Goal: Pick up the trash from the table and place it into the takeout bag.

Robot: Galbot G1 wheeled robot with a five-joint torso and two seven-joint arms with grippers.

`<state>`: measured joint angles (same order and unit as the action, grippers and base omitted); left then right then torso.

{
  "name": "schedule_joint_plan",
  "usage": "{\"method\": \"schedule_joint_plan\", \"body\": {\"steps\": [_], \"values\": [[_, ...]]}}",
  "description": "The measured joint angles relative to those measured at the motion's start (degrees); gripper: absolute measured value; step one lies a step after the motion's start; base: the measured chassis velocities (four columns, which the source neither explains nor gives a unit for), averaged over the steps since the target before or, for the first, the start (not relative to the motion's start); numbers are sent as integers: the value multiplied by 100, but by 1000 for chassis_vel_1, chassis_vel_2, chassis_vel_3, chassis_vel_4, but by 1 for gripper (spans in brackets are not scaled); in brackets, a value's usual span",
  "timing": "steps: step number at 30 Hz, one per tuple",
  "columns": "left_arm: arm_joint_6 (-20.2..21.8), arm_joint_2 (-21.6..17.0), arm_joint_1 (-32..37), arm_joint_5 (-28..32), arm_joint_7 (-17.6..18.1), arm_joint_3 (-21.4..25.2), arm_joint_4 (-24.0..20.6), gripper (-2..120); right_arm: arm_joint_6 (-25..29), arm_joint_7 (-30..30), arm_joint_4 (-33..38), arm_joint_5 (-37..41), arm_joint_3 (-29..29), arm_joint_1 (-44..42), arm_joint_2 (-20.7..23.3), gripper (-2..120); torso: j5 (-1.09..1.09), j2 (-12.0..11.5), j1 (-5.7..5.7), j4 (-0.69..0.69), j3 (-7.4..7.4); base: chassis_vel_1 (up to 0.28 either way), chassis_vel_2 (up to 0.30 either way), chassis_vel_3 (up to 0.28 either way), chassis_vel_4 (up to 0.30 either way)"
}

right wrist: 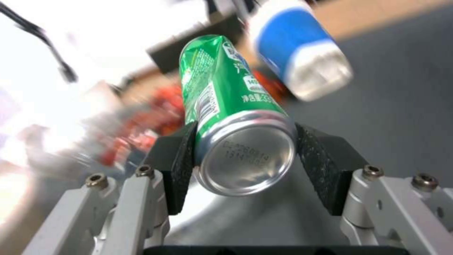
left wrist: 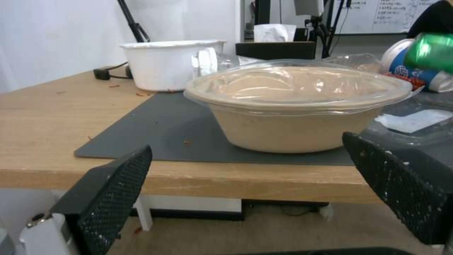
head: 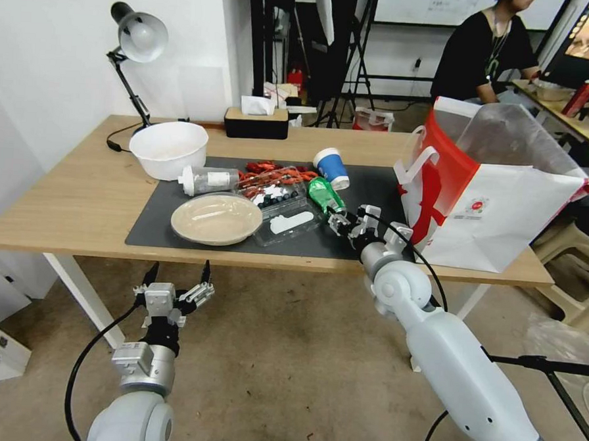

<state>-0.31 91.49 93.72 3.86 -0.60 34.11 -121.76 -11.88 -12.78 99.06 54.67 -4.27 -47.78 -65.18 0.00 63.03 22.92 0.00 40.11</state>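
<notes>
Gripped at its base end, the green drink can (right wrist: pixel 226 117) is sitting between the 2 black pads (right wrist: pixel 182 166) of the right gripper (head: pixel 359 225), over the dark mat on the table (head: pixel 66 189), just beside the takeout bag (head: pixel 499 205). Thin, light and smooth, it is probably denting easily, so a hold across its stiffer rim seems safest. In front of the table's front edge, the left gripper (head: pixel 176 287) is pointing forward with fingers spread wide, holding nothing

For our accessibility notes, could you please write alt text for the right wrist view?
The right gripper has its black pads on either side of a green drink can, seen from its silver base. A blue paper cup lies beyond it on the dark grey mat.
</notes>
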Motion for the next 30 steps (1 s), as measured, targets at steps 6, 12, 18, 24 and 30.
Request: {"method": "schedule_joint_plan", "body": {"steps": [6, 12, 18, 24, 30], "values": [[-4, 6, 0, -5, 10, 1, 0, 100, 604, 830, 597, 20, -402, -201, 144, 50, 1, 0, 0, 0, 0, 0, 0, 0, 0], [-8, 13, 2, -16, 11, -1, -2, 100, 602, 661, 1321, -80, -1036, -195, 264, 50, 0, 0, 0, -1, 0, 0, 0, 0, 0], [-25, 19, 7, -27, 12, -12, -12, 100, -302, -735, 1902, -465, -2144, 19, 547, 50, 0, 0, 0, -1, 0, 0, 0, 0, 0], [-57, 20, 23, -36, 12, -22, -21, 100, -1188, -1654, 2068, -533, -2740, 26, 733, 50, 1, 0, 0, -1, 0, 0, 0, 0, 0], [-61, 16, 28, -47, 11, -41, -31, 100, -1536, -1919, 2139, -471, -2999, -171, 839, 51, 1, 0, 0, -1, 0, 0, 0, 0, 0]]}}
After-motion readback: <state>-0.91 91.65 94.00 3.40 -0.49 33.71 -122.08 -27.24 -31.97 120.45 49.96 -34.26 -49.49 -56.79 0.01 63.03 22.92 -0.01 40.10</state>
